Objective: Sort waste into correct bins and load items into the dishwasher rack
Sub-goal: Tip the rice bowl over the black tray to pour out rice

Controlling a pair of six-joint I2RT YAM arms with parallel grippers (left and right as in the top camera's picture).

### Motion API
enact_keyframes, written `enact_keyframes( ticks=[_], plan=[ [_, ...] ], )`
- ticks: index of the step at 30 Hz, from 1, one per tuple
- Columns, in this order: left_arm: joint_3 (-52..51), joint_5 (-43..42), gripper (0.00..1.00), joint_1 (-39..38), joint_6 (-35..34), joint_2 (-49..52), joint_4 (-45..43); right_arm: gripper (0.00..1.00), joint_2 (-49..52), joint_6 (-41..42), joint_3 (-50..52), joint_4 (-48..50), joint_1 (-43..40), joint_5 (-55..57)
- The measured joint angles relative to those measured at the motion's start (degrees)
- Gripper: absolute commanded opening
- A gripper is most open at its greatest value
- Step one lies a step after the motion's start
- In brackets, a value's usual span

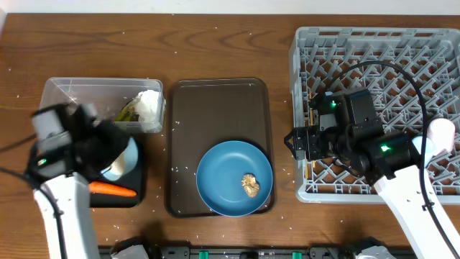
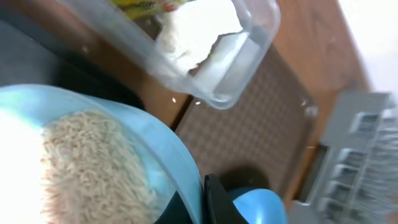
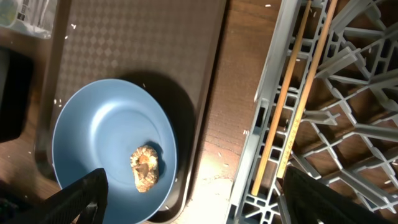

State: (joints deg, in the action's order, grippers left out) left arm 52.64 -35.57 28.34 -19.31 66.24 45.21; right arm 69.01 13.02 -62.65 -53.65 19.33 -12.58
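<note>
My left gripper (image 1: 115,160) is shut on the rim of a small light-blue cup (image 2: 155,149) holding white rice grains (image 2: 87,162), tilted over the shallow black tray (image 1: 136,193). A small orange carrot (image 1: 111,190) lies in that tray. The clear tub (image 1: 65,90) holds crumpled white tissue (image 1: 149,104) and a yellow-green packet (image 1: 128,111). The large blue plate (image 1: 223,169) with a brown food lump (image 1: 250,185) sits on the dark-brown serving tray (image 1: 215,108). My right gripper (image 1: 296,144) is open and empty, over the gap between that tray and the grey rack (image 1: 374,50). The white bowl is out of view.
Two wooden chopsticks (image 3: 292,93) lie in the rack near its left edge. A pale part of my right arm shows at the rack's right side. Loose rice grains are scattered over the wooden table (image 1: 215,50).
</note>
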Motion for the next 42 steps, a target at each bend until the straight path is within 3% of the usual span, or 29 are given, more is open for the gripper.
enact_keyframes(
  ticks=[7,14,18,30,35,42],
  plan=[
    [-12.07,-22.38,0.06,16.76,4.46,3.32,-17.51,0.83,0.0,0.2,0.0,0.0,0.0,0.0],
    [-22.1,-39.69,0.06,26.01,5.57,9.68,-34.14,0.83,0.0,0.22,0.0,-0.02,0.0,0.0],
    [-23.15,-47.69,0.06,30.82,6.34,12.33,-37.22,0.83,0.0,0.22,0.0,0.0,0.0,0.0],
    [-23.15,-52.61,0.06,33.86,7.37,12.41,-36.06,0.83,0.0,0.26,0.0,0.0,0.0,0.0],
    [-23.23,-52.81,0.06,33.86,7.37,12.41,-40.74,0.83,0.0,0.39,0.0,0.04,0.0,0.0],
    [-23.34,-52.87,0.06,33.88,8.81,12.41,-36.06,0.83,0.0,0.39,0.0,-0.11,0.0,0.0]
  ],
)
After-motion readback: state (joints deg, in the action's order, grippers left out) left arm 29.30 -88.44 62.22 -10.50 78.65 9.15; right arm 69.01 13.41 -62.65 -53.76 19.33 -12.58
